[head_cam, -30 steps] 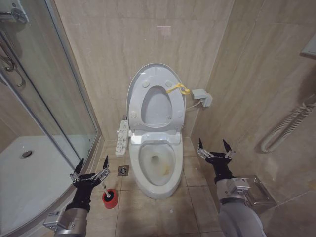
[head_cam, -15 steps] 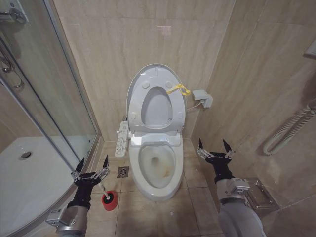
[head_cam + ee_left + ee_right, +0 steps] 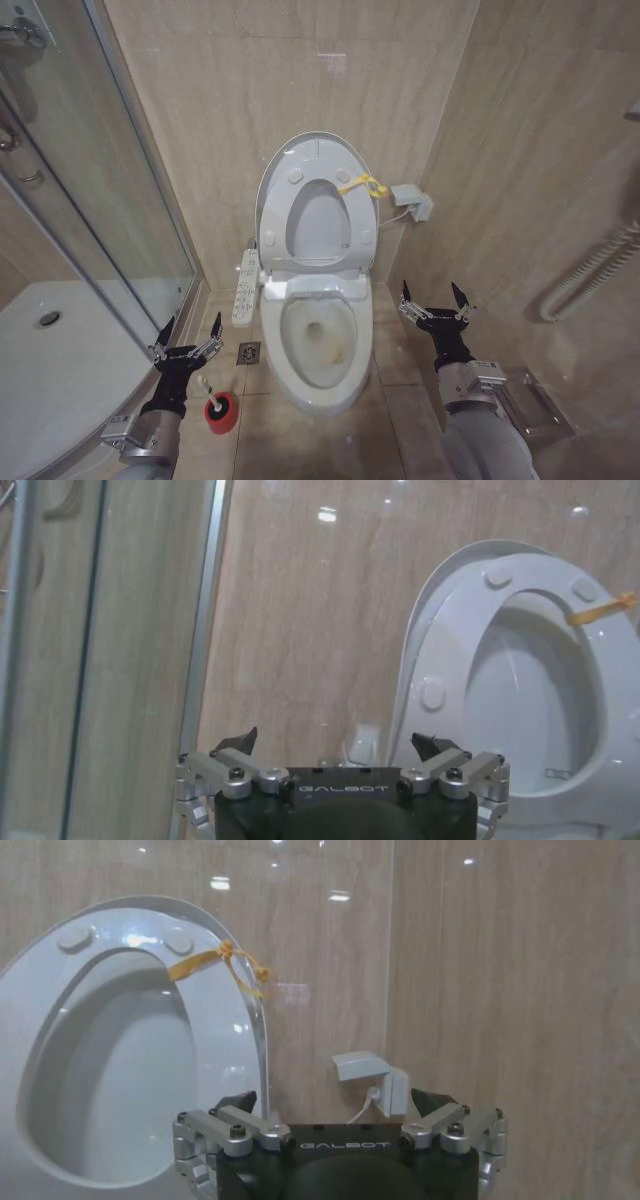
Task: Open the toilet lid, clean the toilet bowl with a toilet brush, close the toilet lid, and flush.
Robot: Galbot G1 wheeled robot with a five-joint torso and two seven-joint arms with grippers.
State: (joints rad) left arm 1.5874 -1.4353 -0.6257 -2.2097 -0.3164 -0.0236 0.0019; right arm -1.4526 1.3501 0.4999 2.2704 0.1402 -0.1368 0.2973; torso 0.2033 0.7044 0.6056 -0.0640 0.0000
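The toilet lid (image 3: 313, 165) already stands upright at centre frame; the stained toilet bowl (image 3: 318, 340) below awaits scrubbing. The toilet brush (image 3: 220, 408) sits in its red holder at lower left, under the left gripper (image 3: 188, 338), spread and empty. The right gripper (image 3: 431, 301), also spread, idles at lower right.

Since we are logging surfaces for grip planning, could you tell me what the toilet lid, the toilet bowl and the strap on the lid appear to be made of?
Toilet lid: likely glossy white plastic, thin-edged with moulded round bumpers. Toilet bowl: apparently glazed white ceramic, thick rounded rim, yellowish staining inside. Yellow strap: a thin flexible band, knotted and drooping; plastic or fabric, I cannot tell.
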